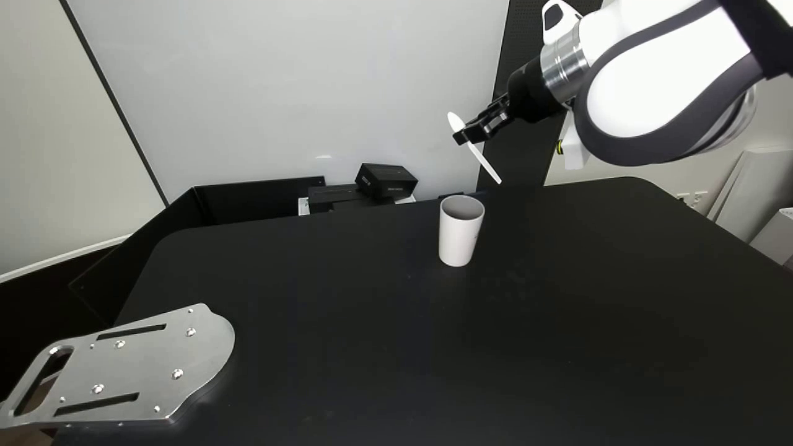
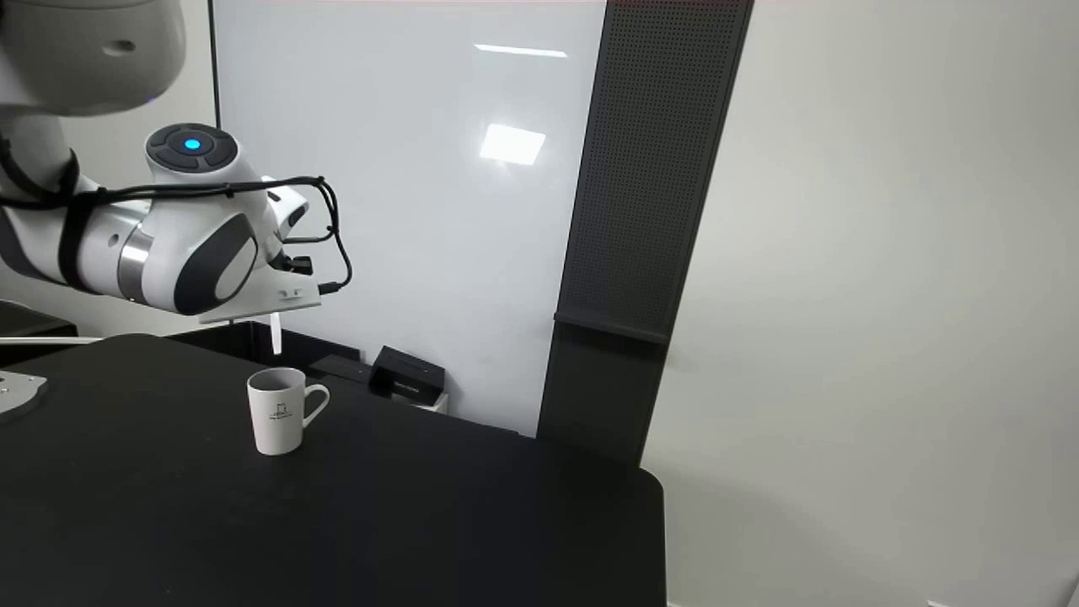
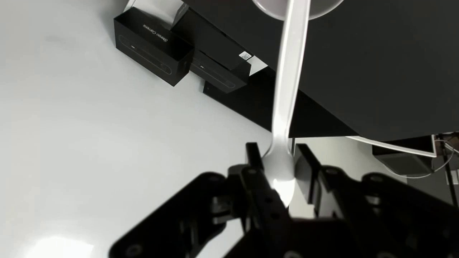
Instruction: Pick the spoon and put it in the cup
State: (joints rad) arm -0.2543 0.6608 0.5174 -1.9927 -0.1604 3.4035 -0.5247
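Observation:
The white plastic spoon [image 1: 484, 164] is held in the air by its bowl, handle pointing down and tilted in an exterior view. My gripper [image 1: 469, 132] is shut on the bowl; the wrist view shows the spoon [image 3: 289, 68] between the fingertips [image 3: 279, 157]. In an exterior view only the lower handle of the spoon [image 2: 276, 334] shows; the arm hides the gripper. The white cup [image 1: 457, 240] stands upright on the black table, below the spoon. Its side handle and a small print show on the cup [image 2: 276, 426]. The wrist view shows part of the cup's rim [image 3: 272, 12] behind the spoon handle.
A black box [image 1: 387, 181] sits with other dark boxes beyond the table's back edge; it also shows in the wrist view [image 3: 150, 46]. A silver metal plate [image 1: 142, 365] lies at a corner of the table [image 1: 347, 334]. A whiteboard [image 1: 297, 93] stands behind.

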